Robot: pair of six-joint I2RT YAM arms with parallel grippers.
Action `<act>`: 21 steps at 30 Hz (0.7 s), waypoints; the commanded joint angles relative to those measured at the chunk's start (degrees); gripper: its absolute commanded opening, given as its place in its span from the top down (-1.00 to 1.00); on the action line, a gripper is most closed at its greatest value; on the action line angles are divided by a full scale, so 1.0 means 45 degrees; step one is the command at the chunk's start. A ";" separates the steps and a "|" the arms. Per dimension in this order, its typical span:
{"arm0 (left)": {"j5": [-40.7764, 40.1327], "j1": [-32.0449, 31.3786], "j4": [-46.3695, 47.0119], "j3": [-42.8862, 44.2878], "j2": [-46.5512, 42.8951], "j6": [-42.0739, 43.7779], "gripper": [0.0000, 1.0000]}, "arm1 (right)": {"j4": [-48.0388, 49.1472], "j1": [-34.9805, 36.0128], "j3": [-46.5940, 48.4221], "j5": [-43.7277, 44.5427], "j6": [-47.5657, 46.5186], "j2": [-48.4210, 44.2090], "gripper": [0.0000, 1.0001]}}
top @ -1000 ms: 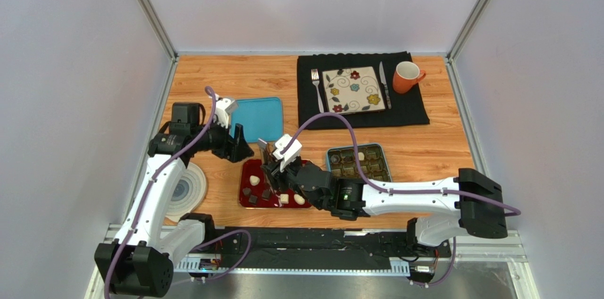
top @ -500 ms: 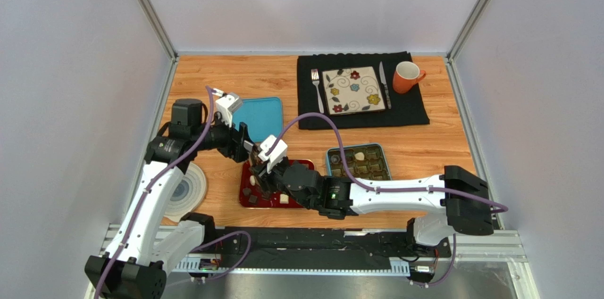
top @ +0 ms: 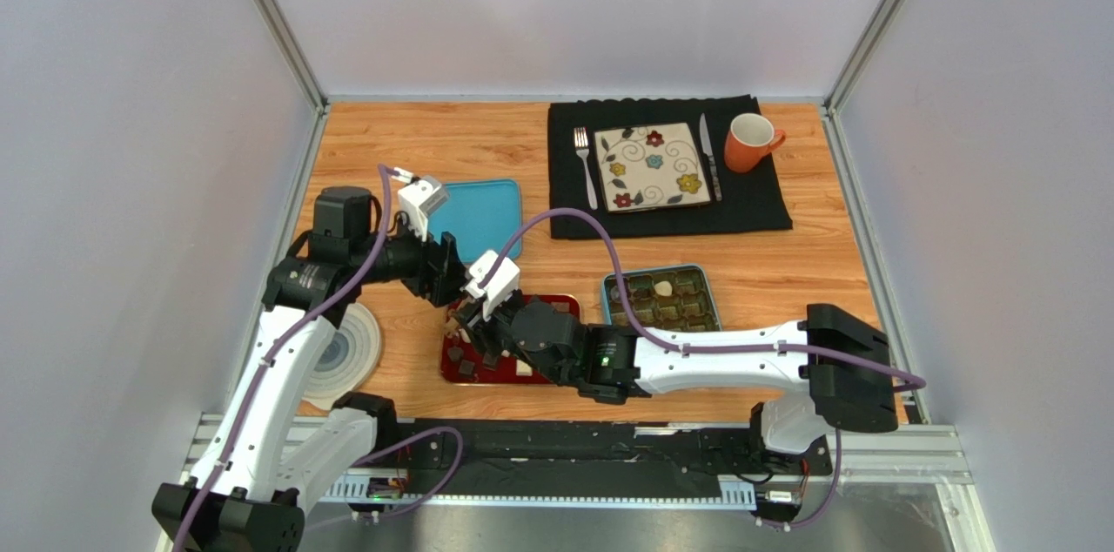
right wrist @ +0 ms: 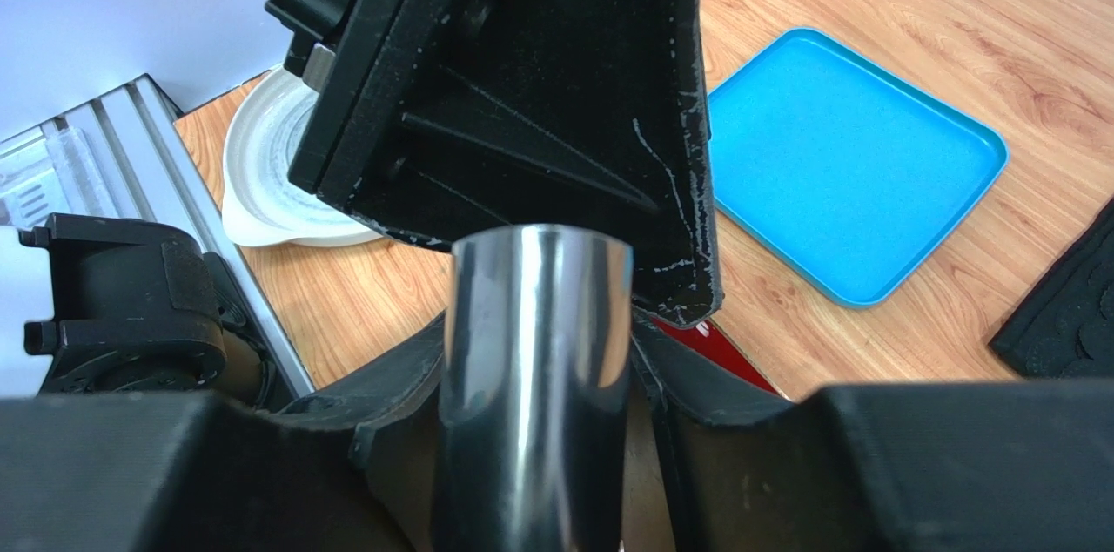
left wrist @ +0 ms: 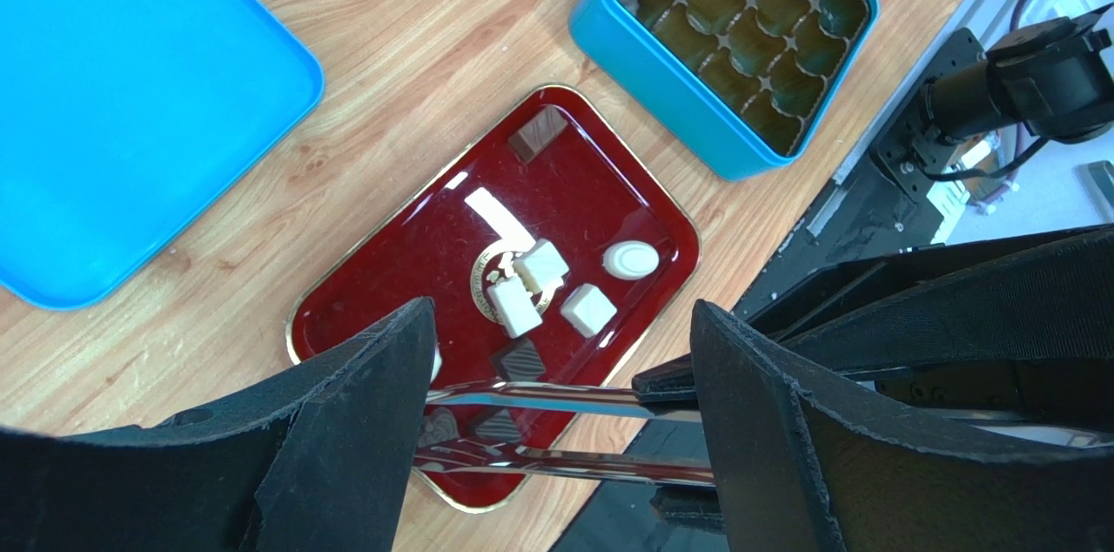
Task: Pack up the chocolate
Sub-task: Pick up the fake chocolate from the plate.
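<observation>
at the left we see a white round dish [top: 351, 346] on the wooden table [top: 379, 141]. right of it, the left gripper [left wrist: 560, 356] hangs over the left end of a dark red rectangular tray with a gold rim [left wrist: 392, 252], its fingers spread wide. a pair of shiny metal tongs [left wrist: 562, 397] runs across the gap between them; we cannot tell whether it touches them. a flat bright blue tray [top: 481, 206] lies just beyond. the right gripper [top: 473, 321] pinches the tongs from the near right. most of the chocolate [left wrist: 539, 267], white cubes, a white oval and dark pieces, lies on the red tray. to the right stands a blue tin with a brown compartment insert [left wrist: 654, 69], one pale piece in a far compartment. at the far right, a black placemat [top: 765, 206] carries a square flowered plate [top: 653, 164] and an orange mug [top: 749, 142].
</observation>
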 commanded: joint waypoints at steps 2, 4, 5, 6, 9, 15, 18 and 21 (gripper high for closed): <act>0.0978 -0.0259 -0.0895 -0.0221 -0.0294 0.0293 -0.61 | 0.1031 -0.0153 0.0702 0.0503 -0.0321 -0.0230 0.18; 0.1057 -0.0259 -0.0915 -0.0144 -0.0294 0.0313 -0.61 | 0.1011 -0.0172 0.0742 0.0640 -0.0438 -0.0269 0.19; 0.1077 -0.0279 -0.0973 -0.0104 -0.0275 0.0371 -0.61 | 0.0953 -0.0191 0.0742 0.0660 -0.0477 -0.0308 0.20; 0.1057 -0.0279 -0.0973 -0.0007 -0.0255 0.0468 -0.61 | 0.0933 -0.0192 0.0665 0.0737 -0.0497 -0.0463 0.30; 0.0804 -0.0279 -0.1149 0.0304 -0.0216 0.0605 -0.61 | 0.0719 -0.0250 0.0373 0.0874 -0.0536 -0.0970 0.39; 0.0218 -0.0260 -0.1364 0.0774 -0.0021 0.0840 -0.64 | 0.0270 -0.0250 -0.0449 0.1128 -0.0634 -0.2026 0.46; -0.0367 -0.0279 -0.1403 0.0756 0.0076 0.0976 -0.64 | 0.0211 -0.0250 -0.0781 0.1148 -0.0615 -0.2320 0.47; -0.1245 -0.0279 -0.1403 0.0600 0.0175 0.1308 -0.64 | 0.0230 -0.0250 -0.0782 0.1109 -0.0712 -0.2126 0.47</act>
